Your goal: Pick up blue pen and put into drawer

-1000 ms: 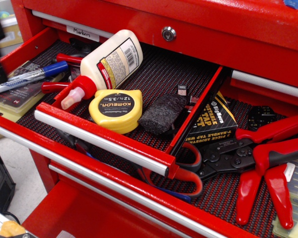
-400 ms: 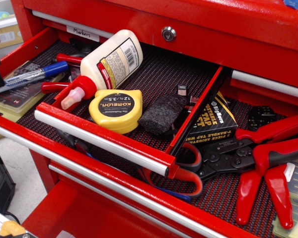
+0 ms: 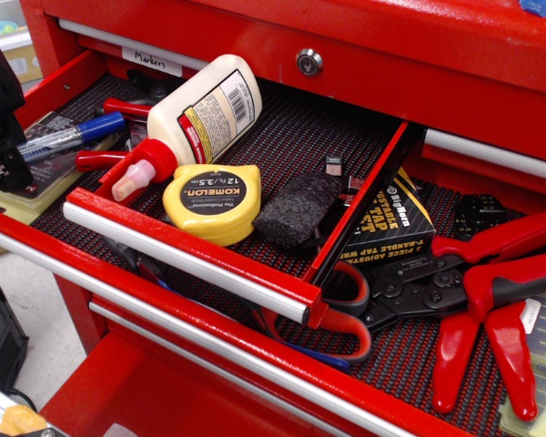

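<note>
The blue pen (image 3: 73,137) has a white-grey barrel with dark print and a blue cap. It lies at the far left on a flat yellow-edged box (image 3: 18,202) in the wider lower drawer. My black gripper (image 3: 5,164) stands at the left edge over the pen's tail end and hides it. I cannot tell how its jaws stand or whether they touch the pen. The small upper drawer (image 3: 187,258) is pulled open just right of the pen.
The upper drawer holds a glue bottle (image 3: 205,109), a yellow tape measure (image 3: 214,200) and a black block (image 3: 296,211). Red-handled pliers (image 3: 491,273) and a black tap-set box (image 3: 387,223) lie in the lower drawer at right. Red-handled tools (image 3: 100,159) lie beside the pen.
My gripper has moved in from the left edge and down, now covering the pen's tail end. The pen has not visibly shifted.
</note>
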Available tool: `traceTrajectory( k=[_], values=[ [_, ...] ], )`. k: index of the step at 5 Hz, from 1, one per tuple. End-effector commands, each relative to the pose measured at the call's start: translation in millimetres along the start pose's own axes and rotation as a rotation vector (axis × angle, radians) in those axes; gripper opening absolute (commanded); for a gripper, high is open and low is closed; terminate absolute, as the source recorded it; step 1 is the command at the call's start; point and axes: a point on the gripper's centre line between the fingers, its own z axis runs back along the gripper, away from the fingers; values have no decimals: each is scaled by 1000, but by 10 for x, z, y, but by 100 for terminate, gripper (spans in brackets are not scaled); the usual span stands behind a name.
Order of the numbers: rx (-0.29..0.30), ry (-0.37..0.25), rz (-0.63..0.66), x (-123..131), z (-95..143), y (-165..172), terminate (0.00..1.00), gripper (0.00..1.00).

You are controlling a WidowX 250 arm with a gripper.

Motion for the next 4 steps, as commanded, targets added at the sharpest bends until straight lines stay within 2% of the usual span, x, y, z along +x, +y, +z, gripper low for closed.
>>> traceTrajectory(
  k=[1,2,3,4],
  values=[
    [4,0,4,167,37,-23,0,0],
    [-9,71,52,255,376,-110,0,0],
    [35,133,189,445,878,-322,0,0],
    [103,182,299,801,1372,-700,0,0]
  ],
)
